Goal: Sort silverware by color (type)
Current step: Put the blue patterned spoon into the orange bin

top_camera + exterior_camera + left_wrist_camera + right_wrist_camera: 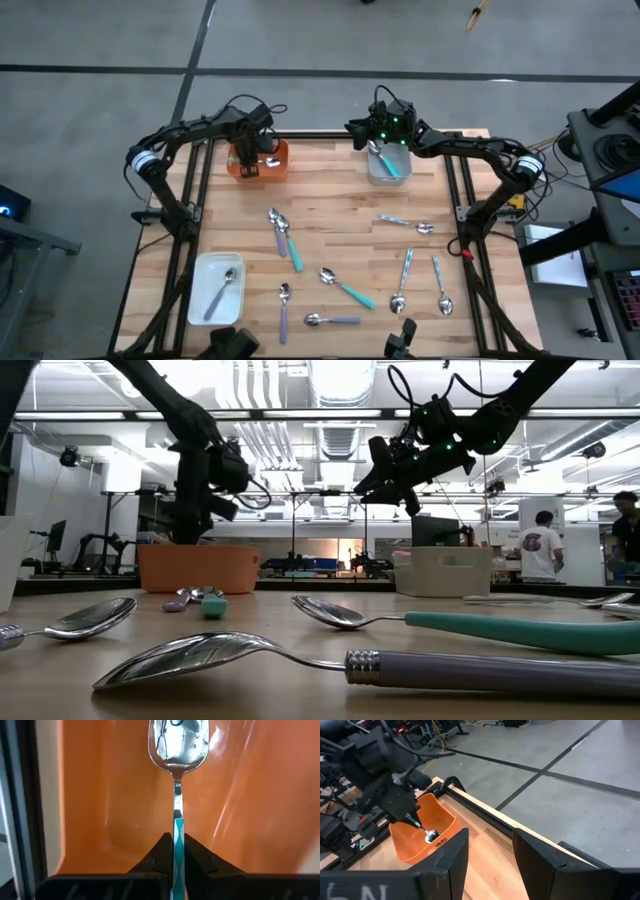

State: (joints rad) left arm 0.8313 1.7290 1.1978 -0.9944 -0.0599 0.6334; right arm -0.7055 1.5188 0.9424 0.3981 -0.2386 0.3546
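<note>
The left gripper [250,160] is inside the orange tray [277,165] at the far left of the table [330,200], its fingers [155,862] clamped tight on the teal handle of a spoon [177,750] whose shiny bowl hangs down into the tray. The right wrist view confirms this spoon [429,836] dangling from the left gripper [410,817] over the orange tray [440,820]. The right gripper [372,135] is raised above the grey tray [395,172] at the far right, fingers [452,857] spread apart with nothing between them; a teal-handled spoon [385,162] already lies in that tray. The white tray [205,290] at the near left contains one lavender-handled spoon [226,288]. The remaining spoons lie loose on the table: a teal one [290,245] and a lavender one [276,232] side by side near the middle, a further teal one [348,288], two lavender ones [284,308] [332,320] at the near edge, and three pale-handled ones [408,225] [402,282] [440,288] at the right.
</note>
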